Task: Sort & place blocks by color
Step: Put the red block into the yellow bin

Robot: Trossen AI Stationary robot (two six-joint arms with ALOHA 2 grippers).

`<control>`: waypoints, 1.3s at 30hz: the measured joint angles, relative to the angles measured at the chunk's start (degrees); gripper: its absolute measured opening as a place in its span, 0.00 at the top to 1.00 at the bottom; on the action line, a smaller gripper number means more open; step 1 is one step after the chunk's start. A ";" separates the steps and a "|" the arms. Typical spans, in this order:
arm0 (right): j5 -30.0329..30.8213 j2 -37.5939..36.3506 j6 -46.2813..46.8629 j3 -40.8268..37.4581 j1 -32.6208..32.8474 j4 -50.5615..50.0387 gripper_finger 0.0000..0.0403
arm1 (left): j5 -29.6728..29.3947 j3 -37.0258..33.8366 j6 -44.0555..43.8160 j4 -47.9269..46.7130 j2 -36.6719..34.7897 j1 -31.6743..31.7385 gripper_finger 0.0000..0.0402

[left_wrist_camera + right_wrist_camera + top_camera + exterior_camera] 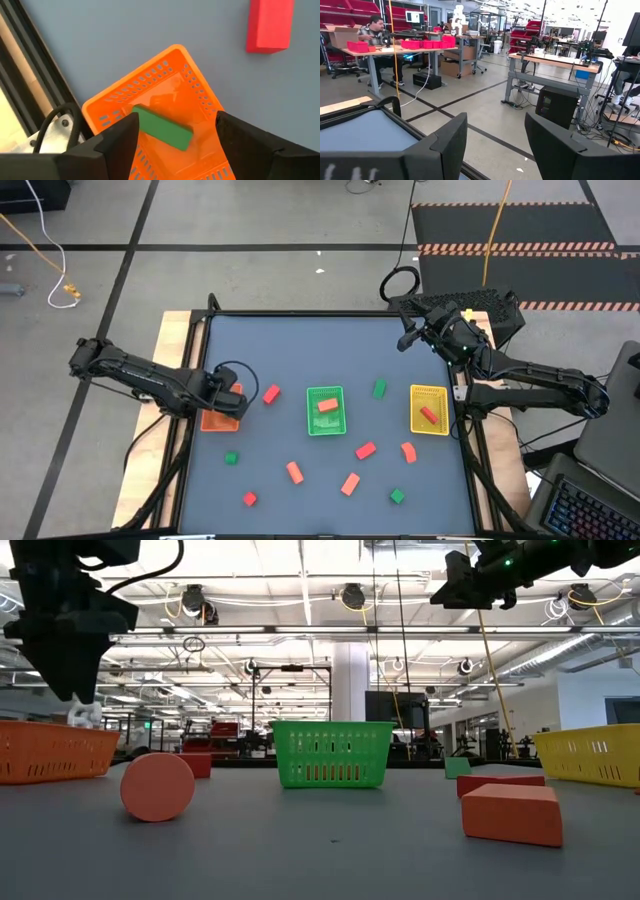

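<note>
My left gripper (228, 402) (177, 120) hangs open over the orange tray (218, 420) (165, 85) at the table's left side. A green block (162, 128) lies flat on that tray's floor, between and below the two fingers. My right gripper (408, 338) (495, 125) is open and raised near the table's far right corner, pointing out at the room. The green tray (326, 410) holds a salmon-orange block (327, 406). The yellow tray (429, 408) holds a red block (428, 415). Several green, orange and red blocks lie loose on the table.
Loose blocks: red (271, 393) (270, 25) right of the orange tray, green (379, 388), green (231, 458), orange (294, 471), red (250, 498), orange (350, 483), red (365, 450), orange (408, 451), green (397, 496). A person sits at a bench (370, 30) in the room beyond.
</note>
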 joint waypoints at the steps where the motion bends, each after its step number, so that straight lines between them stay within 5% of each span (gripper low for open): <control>1: 0.00 0.00 0.00 0.00 0.00 -0.01 0.51 | -0.03 0.00 0.68 0.66 0.00 0.25 0.34; 19: 0.02 0.59 0.00 0.00 0.01 0.43 0.51 | -1.84 0.02 22.07 26.40 7.63 10.96 0.34; 39: 0.02 8.31 -0.46 0.00 -0.11 3.22 0.51 | -1.70 0.07 28.87 30.30 9.08 15.05 0.34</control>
